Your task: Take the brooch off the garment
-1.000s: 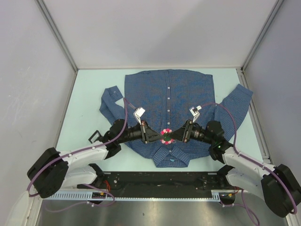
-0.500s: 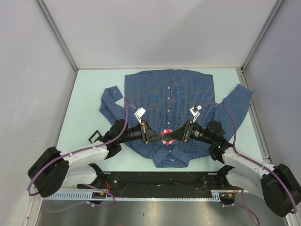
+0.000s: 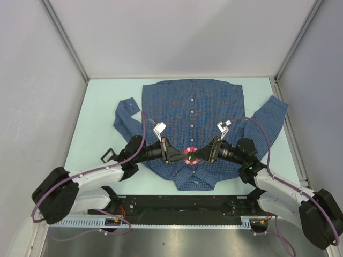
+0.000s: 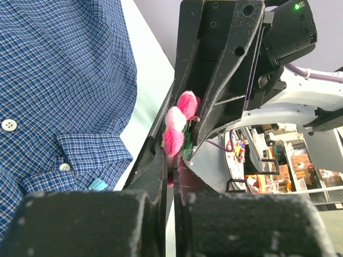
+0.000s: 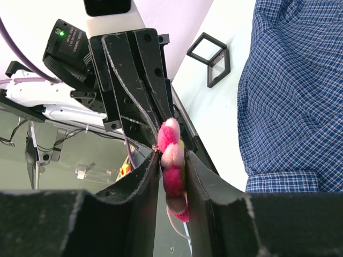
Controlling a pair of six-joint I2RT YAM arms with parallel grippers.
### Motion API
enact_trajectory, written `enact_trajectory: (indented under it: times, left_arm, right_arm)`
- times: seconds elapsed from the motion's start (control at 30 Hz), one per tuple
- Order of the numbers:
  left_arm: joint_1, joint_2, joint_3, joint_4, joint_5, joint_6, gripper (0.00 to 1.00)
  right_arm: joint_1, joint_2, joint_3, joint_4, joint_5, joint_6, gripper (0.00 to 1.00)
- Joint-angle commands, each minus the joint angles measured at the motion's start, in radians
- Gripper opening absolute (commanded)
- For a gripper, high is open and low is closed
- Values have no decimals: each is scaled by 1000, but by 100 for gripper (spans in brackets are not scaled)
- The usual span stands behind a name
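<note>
The brooch, a small flower of pink and red tufts, is held just above the collar end of the garment, a blue checked shirt lying flat on the table. My left gripper reaches it from the left and my right gripper from the right, tips meeting. In the left wrist view my left gripper is pinched shut on the lower edge of the brooch. In the right wrist view my right gripper is closed on the brooch, one finger on each face. Its pin is hidden.
A small black wire frame lies on the pale table left of the shirt, beside my left arm. The shirt's sleeves spread to both sides. Grey enclosure walls stand round the table, and a black rail runs along the near edge.
Hardly anything differs: my right arm has shifted very slightly, and both grippers stay at the brooch in the same spot.
</note>
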Motion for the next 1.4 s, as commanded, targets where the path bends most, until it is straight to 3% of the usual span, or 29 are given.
enact_trajectory:
  times: [0.0, 0.47, 0.73, 0.8, 0.93, 1.0, 1.13, 1.23, 1.37]
  left_arm:
    - [17, -8, 0, 30, -4, -25, 0]
    - [17, 11, 0, 59, 20, -37, 0]
    - [17, 9, -5, 65, 22, -40, 0]
    - [17, 11, -5, 67, 25, -41, 0]
    - [17, 3, 6, 50, 39, -22, 1]
    - [17, -15, 12, 6, 37, 8, 6]
    - [17, -80, 18, -67, 25, 71, 31]
    - [5, -117, 66, -171, 0, 139, 42]
    - [-43, -135, 109, -271, -43, 212, 48]
  right_arm:
    - [-12, -30, -7, 15, -7, -4, 31]
    - [-9, 4, -15, 68, -18, 11, 30]
    - [-7, 4, -26, 68, -14, 8, 11]
    - [-9, 4, -29, 67, -15, 7, 0]
    - [-9, 3, -29, 65, -23, 1, 0]
    - [-15, 3, -29, 68, -38, -7, 0]
    - [-36, 13, -33, 119, -87, 2, 0]
    - [-41, 33, -33, 176, -125, 14, 0]
    - [-42, 68, -35, 248, -161, 39, 0]
